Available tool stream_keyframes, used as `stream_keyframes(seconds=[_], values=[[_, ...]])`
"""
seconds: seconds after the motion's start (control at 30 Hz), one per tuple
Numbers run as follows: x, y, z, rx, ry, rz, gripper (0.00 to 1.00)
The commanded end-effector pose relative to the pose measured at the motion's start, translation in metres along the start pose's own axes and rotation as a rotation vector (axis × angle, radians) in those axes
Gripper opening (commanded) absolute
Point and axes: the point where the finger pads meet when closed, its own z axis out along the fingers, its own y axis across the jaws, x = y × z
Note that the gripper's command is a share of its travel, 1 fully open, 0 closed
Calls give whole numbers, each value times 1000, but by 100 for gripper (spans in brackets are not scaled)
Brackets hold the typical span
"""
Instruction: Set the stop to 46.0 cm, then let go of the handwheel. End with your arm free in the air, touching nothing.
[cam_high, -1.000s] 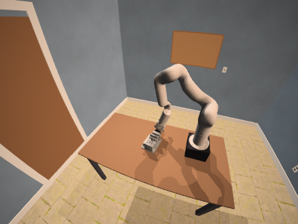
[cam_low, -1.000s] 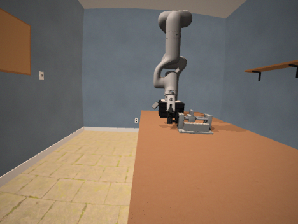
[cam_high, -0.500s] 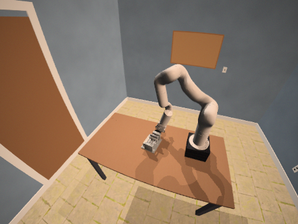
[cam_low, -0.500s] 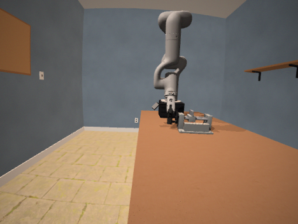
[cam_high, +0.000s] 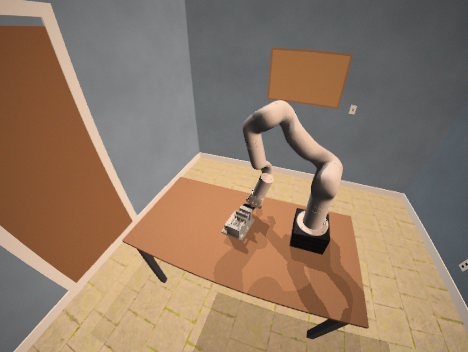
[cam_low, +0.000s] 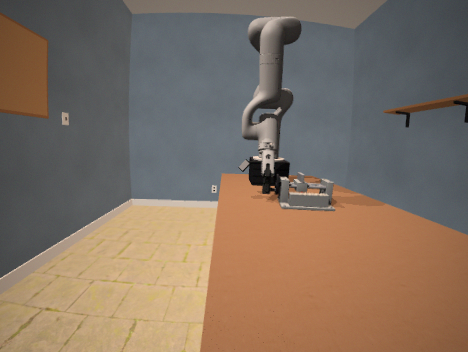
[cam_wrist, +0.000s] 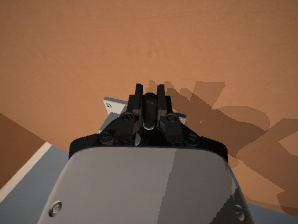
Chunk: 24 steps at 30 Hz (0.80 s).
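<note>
The grey stop fixture (cam_high: 234, 230) (cam_low: 308, 200) stands on the table, with a scale block along its front and a small upright stop (cam_low: 300, 184) on its rails between two end blocks. The dark handwheel (cam_low: 278, 184) sits at the fixture's left end in the exterior view. In the wrist view its dark round handle (cam_wrist: 150, 106) stands between the two fingers. My gripper (cam_wrist: 149, 93) (cam_low: 266, 191) is shut on this handle. The gripper body hides most of the fixture in the wrist view; a pale plate corner (cam_wrist: 115, 105) shows at the left. The scale reading is too small to tell.
The brown table (cam_high: 170, 215) (cam_low: 320, 280) carries the fixture and the arm's black base block (cam_high: 310, 240) (cam_low: 256, 175). In the exterior view the fixture is about midway between the table's left and right edges. A wall shelf (cam_low: 425, 104) hangs at the right.
</note>
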Motion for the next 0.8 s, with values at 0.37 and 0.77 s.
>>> stream_keyframes(seconds=[0.37, 0.77], values=[[0, 10, -17, 1, 0, 0, 6], [0, 9, -31, 1, 0, 0, 6]])
